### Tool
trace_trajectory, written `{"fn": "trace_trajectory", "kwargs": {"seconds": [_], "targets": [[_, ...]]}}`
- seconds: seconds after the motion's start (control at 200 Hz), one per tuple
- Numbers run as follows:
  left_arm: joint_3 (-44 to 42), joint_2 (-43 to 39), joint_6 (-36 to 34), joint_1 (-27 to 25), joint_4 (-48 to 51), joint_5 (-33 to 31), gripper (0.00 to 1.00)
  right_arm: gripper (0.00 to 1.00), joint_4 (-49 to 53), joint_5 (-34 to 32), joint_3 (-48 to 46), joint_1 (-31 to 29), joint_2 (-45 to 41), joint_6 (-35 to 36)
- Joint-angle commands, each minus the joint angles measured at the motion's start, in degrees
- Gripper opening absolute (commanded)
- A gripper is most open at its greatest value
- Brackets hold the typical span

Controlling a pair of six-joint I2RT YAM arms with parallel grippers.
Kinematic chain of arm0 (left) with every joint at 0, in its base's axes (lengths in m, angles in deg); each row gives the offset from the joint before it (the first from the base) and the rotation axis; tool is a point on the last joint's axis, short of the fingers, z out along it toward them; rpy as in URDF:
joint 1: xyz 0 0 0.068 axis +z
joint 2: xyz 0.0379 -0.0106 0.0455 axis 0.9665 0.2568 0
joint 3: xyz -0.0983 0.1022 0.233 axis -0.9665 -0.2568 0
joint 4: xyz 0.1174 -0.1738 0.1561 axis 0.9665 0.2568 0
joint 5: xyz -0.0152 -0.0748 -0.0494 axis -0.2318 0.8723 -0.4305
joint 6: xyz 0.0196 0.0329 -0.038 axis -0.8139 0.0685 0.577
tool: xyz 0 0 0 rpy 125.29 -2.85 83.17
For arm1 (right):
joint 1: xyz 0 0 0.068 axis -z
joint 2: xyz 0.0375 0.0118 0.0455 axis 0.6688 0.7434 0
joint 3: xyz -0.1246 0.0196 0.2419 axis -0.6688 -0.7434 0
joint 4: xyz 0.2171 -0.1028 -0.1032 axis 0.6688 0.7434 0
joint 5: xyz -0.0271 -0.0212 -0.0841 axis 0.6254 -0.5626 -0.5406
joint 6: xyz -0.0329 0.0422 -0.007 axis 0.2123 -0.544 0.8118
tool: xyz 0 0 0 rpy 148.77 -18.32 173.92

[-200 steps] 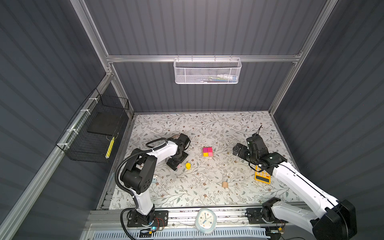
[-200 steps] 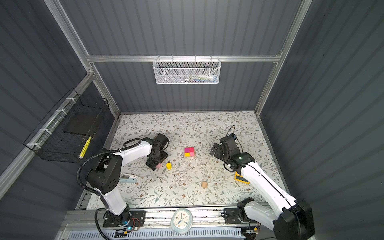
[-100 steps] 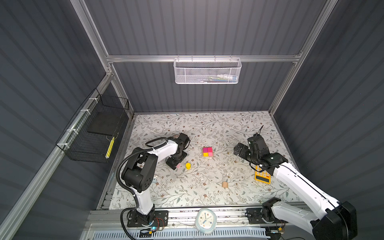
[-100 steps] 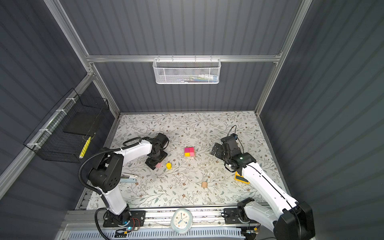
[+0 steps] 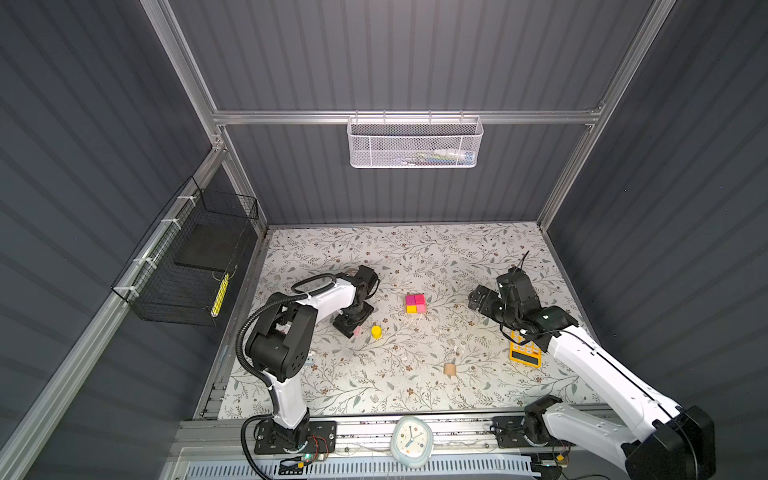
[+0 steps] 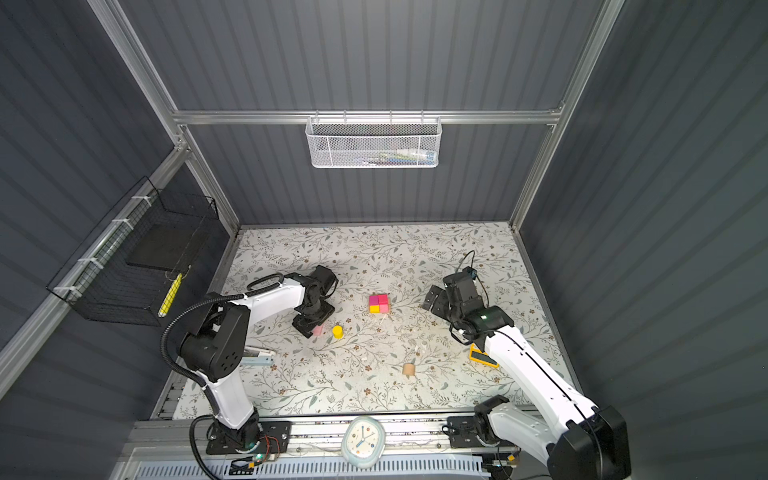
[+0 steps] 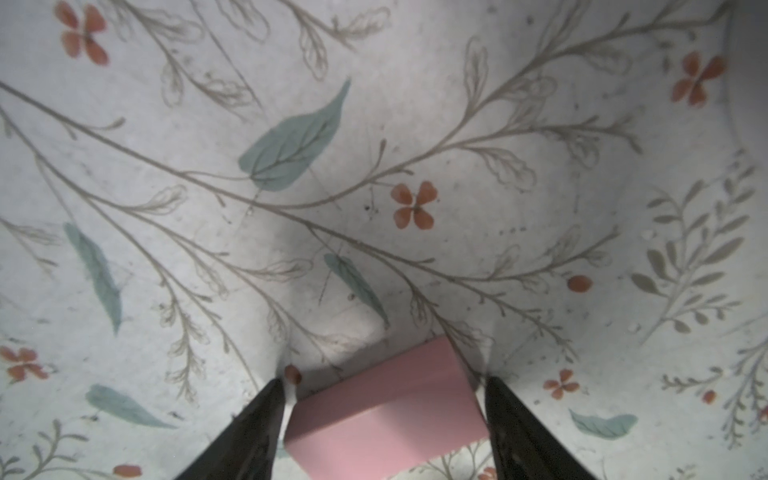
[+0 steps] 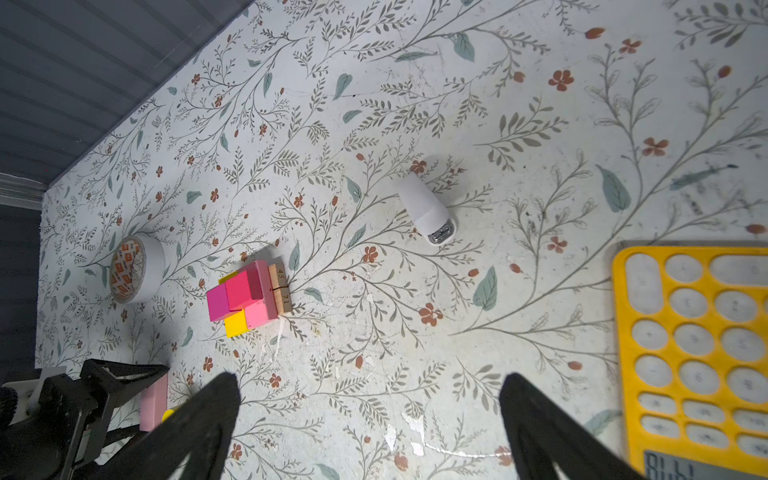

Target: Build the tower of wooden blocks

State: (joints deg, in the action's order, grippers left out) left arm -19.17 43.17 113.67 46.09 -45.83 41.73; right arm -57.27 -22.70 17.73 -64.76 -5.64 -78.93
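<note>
On the left of the floral-printed worktop [image 5: 415, 257], the left gripper [image 5: 352, 326] is reaching down over a pale pink wooden bar [image 5: 356, 331] that is lying flat on the surface. In the left wrist view the left gripper [image 7: 384, 381] is holding its jaws apart, one on each side of the bar [image 7: 386, 415]. A thin sliver of worktop is showing between each black finger [image 7: 257, 432] and the wood, so it is flanking the bar rather than clamping it.

Just right of the bar, a short yellow wooden cylinder [image 5: 376, 331] is standing upright, near it but apart.

Further right, around the middle of the worktop, the tower [image 5: 415, 303] is sitting as a compact stack of wood blocks. In the right wrist view the tower [image 8: 247, 297] is showing magenta cubes resting on pink and yellow pieces, with tan bars lying along one side of its base. That view is also showing a white roll of tape [image 8: 135, 270] near the tower and a small white object with a grey end [image 8: 426, 208] lying apart from both.

Toward the front edge, a short tan wooden cylinder [image 5: 449, 368] is standing alone.

The right gripper [image 5: 478, 299] is hanging right of the tower, well apart from it, its jaws spread wide over bare worktop. A flat yellow-orange calculator [image 5: 524, 353] is lying partly under the right arm.
</note>
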Motion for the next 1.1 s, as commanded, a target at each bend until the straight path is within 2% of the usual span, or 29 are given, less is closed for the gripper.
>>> {"fn": "trace_trajectory", "kwargs": {"seconds": [0.0, 0.22, 0.565, 0.876, 1.096], "targets": [[0.85, 1.13, -2.51, 0.24, 0.31, 1.72, 0.75, 0.99, 0.88, 0.07, -0.77, 0.35, -0.72, -0.77], [2.49, 2.58, -7.13, 0.12, 1.54, 2.63, 0.72, 0.99, 0.86, 0.59, -0.85, 0.29, -0.72, -1.21], [3.24, 3.68, -12.01, 0.12, 3.62, 2.15, 0.56, 0.99, 1.19, 0.96, -1.22, 0.29, -1.24, -1.65], [3.04, 2.15, -12.47, 0.12, 4.28, 0.82, 0.61, 0.99, 1.45, 1.34, -1.35, 0.29, -2.30, -1.48], [3.68, -3.22, -15.40, -0.78, 4.67, -2.26, 0.65, 0.99, 0.58, 4.41, -1.61, 0.36, -2.91, -0.49]]}}
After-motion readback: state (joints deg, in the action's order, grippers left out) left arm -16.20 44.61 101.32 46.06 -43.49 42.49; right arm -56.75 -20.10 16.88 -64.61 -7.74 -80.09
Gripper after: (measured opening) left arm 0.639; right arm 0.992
